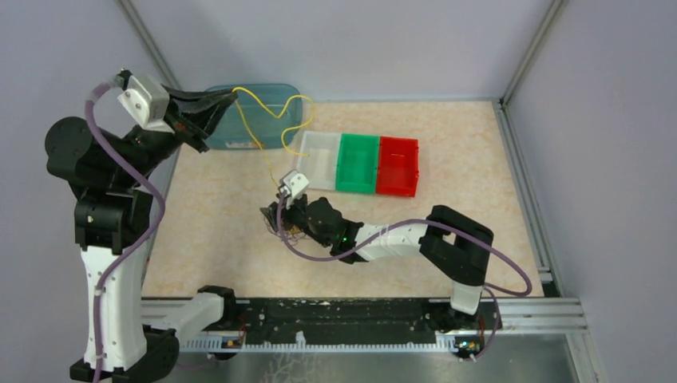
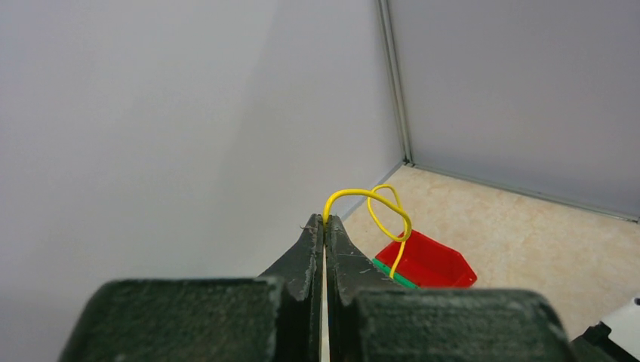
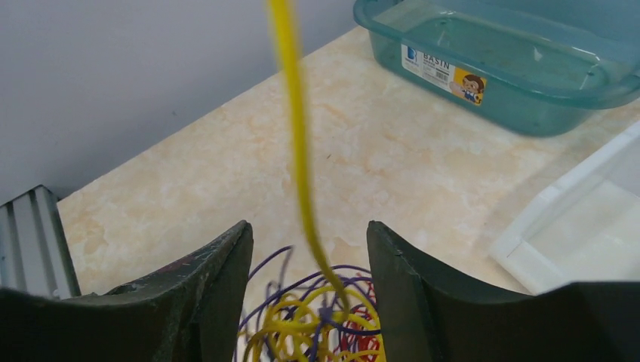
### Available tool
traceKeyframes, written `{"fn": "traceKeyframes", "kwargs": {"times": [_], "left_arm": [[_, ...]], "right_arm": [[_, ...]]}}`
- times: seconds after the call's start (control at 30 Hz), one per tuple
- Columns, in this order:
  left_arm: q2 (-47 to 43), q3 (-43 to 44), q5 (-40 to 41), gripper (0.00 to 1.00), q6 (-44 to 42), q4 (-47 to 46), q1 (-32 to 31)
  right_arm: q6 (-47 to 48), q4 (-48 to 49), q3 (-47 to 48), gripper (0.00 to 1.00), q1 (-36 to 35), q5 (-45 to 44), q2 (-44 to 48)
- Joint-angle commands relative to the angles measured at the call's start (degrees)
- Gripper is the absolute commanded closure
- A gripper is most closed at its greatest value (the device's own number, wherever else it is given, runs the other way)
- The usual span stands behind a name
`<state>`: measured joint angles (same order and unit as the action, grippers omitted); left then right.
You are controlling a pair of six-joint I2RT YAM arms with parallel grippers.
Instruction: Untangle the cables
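The left gripper (image 1: 229, 96) is raised at about 10 o'clock of the tabletop (image 1: 479, 144), above the far-left part of a teal basin (image 1: 263, 120). Its two fingers are pressed together on the yellow cable (image 1: 275, 112) partway along it. In the left wrist view the left gripper (image 2: 324, 223) has the yellow cable (image 2: 377, 197) coming out right at the tips and curling into a small loop in the air. The red bin (image 2: 426, 260) and a sliver of the green bin (image 2: 392, 273) lie below it.

From that pinch one length of the yellow cable swings toward 3 o'clock over the basin, loops back and ends free by the white bin; another drops toward 5 o'clock to the tangle (image 1: 283, 233), which lies on the tabletop left of centre. The right gripper (image 1: 275, 222) sits low over the tangle, reaching in from 4 o'clock.

In the right wrist view the right gripper (image 3: 308, 234) has its fingers (image 3: 215, 283) spread apart, clamping nothing. The yellow cable (image 3: 293, 128) rises taut between them. The tangle (image 3: 317, 332) below shows yellow, purple and red strands knotted together. The basin (image 3: 528, 83), which carries a label reading "BASIN", is at 1 o'clock there, and the white bin (image 3: 558, 219) at 3 o'clock.

In the top view the white bin (image 1: 319, 159), green bin (image 1: 358, 163) and red bin (image 1: 397, 166) stand touching in a row, at 1 o'clock from the tangle.
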<state>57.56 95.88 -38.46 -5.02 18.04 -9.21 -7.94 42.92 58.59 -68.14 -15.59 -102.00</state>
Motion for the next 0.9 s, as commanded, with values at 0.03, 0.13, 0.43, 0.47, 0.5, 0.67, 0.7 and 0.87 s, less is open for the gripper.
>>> {"fn": "traceKeyframes", "kwargs": {"times": [0.03, 0.13, 0.43, 0.47, 0.5, 0.67, 0.7, 0.87], "left_arm": [[0.03, 4.59, 0.75, 0.99, 0.98, -0.96, 0.34], [0.12, 6.08, 1.98, 0.99, 0.15, -1.01, 0.34], [1.81, 10.25, 14.34, 1.0, -6.07, -10.04, 0.34], [2.15, 10.97, 15.11, 1.0, -7.0, -11.01, 0.34], [2.4, 11.9, 15.88, 1.0, -7.91, -12.18, 0.32], [4.17, 15.8, 20.47, 1.0, -13.31, -17.43, 0.34], [4.64, 16.6, 22.69, 1.0, -14.6, -18.54, 0.34], [6.0, 17.02, 31.83, 1.0, -20.57, -28.09, 0.34]], "right_arm": [[-0.03, 6.24, 0.95, 0.46, 0.45, -1.87, -2.26], [-1.16, 6.78, -1.79, 0.48, 0.45, -1.72, -2.47], [-7.13, 11.48, -14.93, 0.5, 0.41, -5.49, -1.36], [-7.57, 11.75, -15.93, 0.5, 0.46, -5.9, -1.06], [-7.95, 12.14, -17.22, 0.49, 0.45, -6.31, -0.83], [-8.9, 12.83, -20.79, 0.48, 0.42, -8.29, 0.34], [-9.19, 12.79, -21.48, 0.48, 0.42, -8.72, 0.65], [-11.11, 14.06, -25.1, 0.45, 0.43, -10.76, 1.67]]}}
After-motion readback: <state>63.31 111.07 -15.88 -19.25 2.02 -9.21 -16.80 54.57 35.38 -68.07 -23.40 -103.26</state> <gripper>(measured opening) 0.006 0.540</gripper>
